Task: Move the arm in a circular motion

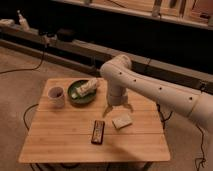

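The cream-white arm (150, 86) reaches in from the right, bends at a rounded elbow and points straight down over the wooden table (60, 142). Its gripper (118, 108) hangs well above the tabletop at centre right, and its two fingers are spread apart with nothing between them. A pale rectangular block (122, 121) lies on the table below and to the right of the fingertips. The gripper is not touching it.
A green plate (75, 97) holding a wrapped packet (85, 88) sits left of the gripper. A white mug (56, 95) stands at the far left. A dark flat bar (98, 132) lies in front of the gripper. Cables cross the floor; a shelf runs behind.
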